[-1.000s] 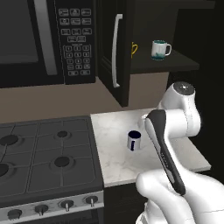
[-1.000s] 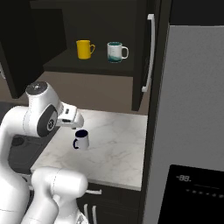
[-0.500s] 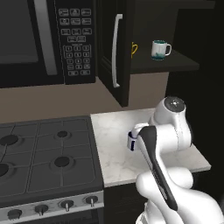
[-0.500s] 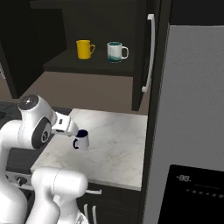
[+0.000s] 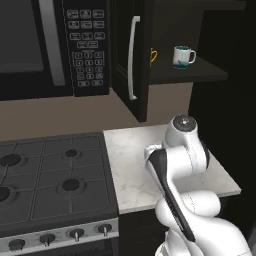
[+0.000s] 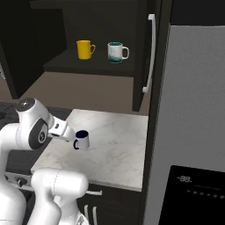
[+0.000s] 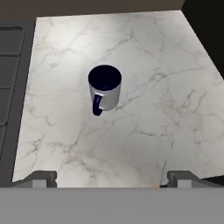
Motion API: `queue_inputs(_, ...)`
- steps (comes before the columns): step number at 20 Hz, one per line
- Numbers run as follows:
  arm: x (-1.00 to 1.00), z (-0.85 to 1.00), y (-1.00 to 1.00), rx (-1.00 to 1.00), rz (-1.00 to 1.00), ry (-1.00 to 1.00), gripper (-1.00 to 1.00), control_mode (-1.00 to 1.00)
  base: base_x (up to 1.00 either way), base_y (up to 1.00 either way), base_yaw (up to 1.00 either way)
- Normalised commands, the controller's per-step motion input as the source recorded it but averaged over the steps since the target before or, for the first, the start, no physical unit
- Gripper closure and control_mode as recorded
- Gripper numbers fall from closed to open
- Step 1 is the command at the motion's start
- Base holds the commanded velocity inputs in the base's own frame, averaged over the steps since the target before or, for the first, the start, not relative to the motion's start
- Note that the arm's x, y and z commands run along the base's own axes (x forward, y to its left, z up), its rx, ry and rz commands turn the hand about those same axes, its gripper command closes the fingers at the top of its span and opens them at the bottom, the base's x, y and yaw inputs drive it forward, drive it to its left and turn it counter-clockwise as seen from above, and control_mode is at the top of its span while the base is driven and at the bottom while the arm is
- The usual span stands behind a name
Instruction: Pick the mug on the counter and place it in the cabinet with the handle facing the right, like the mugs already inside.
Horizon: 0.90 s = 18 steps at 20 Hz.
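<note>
The mug [image 7: 105, 89] stands upright on the counter [image 7: 166, 87], pale grey-white with a dark navy inside. Its dark blue handle [image 7: 97, 106] points toward the hand camera. My gripper [image 7: 113, 178] is open, its two fingertips [image 7: 43, 178] spread wide, hovering above the counter short of the mug and touching nothing. In the right base view the mug [image 6: 82, 140] sits just right of my hand [image 6: 61, 131]. The cabinet [image 6: 88, 30] is open; inside stand a yellow mug [image 6: 85, 48] and a white mug with teal markings [image 6: 116, 52]. In the left base view my arm hides the mug.
The open cabinet door [image 5: 125, 55] with its silver bar handle [image 5: 132, 57] hangs over the counter's back left. A black microwave [image 5: 55, 45] and a gas stove [image 5: 50, 180] lie to the left. A grey fridge [image 6: 193, 114] stands to the right.
The arm has folded lower and drawn back toward the stove side, so it now covers the mug in the left base view. The mug has stayed where it was.
</note>
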Motion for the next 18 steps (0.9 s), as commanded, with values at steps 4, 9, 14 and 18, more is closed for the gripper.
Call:
queue_inputs(4,0.0,-0.38,0.03,0.0,-0.07,-0.01,-1.0,-1.0,0.0,0.0,0.0)
queue_inputs(9,0.04,-0.39,0.0,-0.01,-0.05,-0.02,-1.0,-1.0,0.0,0.0,0.0)
queue_inputs(14,0.01,-0.35,0.0,-0.06,-0.03,-0.06,-1.0,-1.0,0.0,0.0,0.0)
queue_inputs(18,0.01,-0.28,0.0,-0.06,-0.03,-0.09,-1.0,-1.0,0.0,0.0,0.0)
